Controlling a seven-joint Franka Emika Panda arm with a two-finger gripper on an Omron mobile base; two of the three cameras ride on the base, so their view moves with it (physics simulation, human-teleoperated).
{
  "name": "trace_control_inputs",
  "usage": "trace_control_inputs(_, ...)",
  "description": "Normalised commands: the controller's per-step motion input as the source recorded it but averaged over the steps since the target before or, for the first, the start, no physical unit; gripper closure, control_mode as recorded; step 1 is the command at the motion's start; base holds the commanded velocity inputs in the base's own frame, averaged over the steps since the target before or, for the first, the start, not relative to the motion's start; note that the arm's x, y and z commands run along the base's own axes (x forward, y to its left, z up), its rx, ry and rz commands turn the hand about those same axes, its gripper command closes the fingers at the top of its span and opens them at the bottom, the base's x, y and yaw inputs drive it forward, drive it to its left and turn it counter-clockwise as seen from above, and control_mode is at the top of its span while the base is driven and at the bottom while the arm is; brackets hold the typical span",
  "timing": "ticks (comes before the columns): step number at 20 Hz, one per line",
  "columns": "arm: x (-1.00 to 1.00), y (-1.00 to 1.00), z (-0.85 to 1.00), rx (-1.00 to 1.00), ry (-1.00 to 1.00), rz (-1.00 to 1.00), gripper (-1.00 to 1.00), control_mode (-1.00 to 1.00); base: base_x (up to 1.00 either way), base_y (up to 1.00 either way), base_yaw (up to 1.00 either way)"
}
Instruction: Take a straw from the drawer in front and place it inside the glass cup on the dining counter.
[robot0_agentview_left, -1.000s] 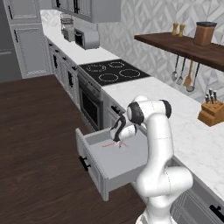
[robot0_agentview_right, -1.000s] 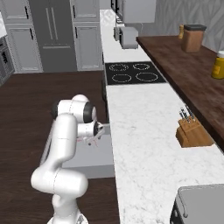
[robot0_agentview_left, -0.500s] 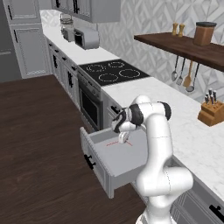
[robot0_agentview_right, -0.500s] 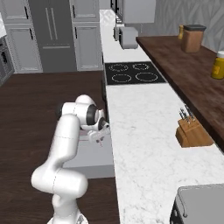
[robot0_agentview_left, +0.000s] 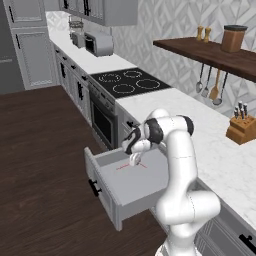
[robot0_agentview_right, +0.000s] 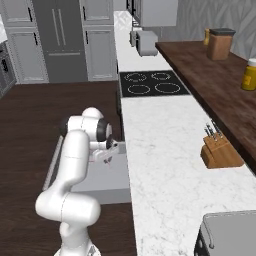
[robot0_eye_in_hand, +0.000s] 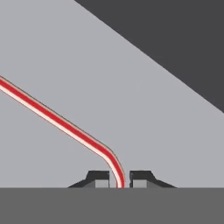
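We are gripping the straw (robot0_eye_in_hand: 57, 119): in the hand view it is running from the left edge down to the bottom centre, bending down between the fingertips (robot0_eye_in_hand: 100, 179), with the jaws (robot0_eye_in_hand: 119, 180) nearly closed on it. In the left base view the straw (robot0_agentview_left: 131, 165) is lying on the floor of the open drawer (robot0_agentview_left: 145, 187), centre frame, with the jaws (robot0_agentview_left: 134, 160) reaching down to it. To do this step well, we judge we should be lifting straight up and slowly, keeping the thin stick clear of the drawer walls. Around us, the white marble countertop (robot0_agentview_right: 160, 165) is running up the right base view past a knife block (robot0_agentview_right: 217, 150) and a black cooktop (robot0_agentview_right: 152, 82); the floor (robot0_agentview_left: 40, 150) is dark wood.
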Motion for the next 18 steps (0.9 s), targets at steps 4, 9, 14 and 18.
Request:
trace_control_inputs(4,-1.00,0.52,0.52,0.00,-0.15,0.06,1.00,-1.00,0.00,0.00,0.00)
trace_control_inputs(9,-0.88,-0.02,1.00,0.03,-0.31,0.05,1.00,-1.00,0.00,0.00,0.00)
trace_control_inputs(14,-0.65,-0.47,1.00,0.03,-0.25,0.00,1.00,-1.00,0.00,0.00,0.00)
trace_control_inputs(18,-0.50,-0.25,1.00,-0.01,-0.14,0.12,1.00,-1.00,0.00,0.00,0.00)
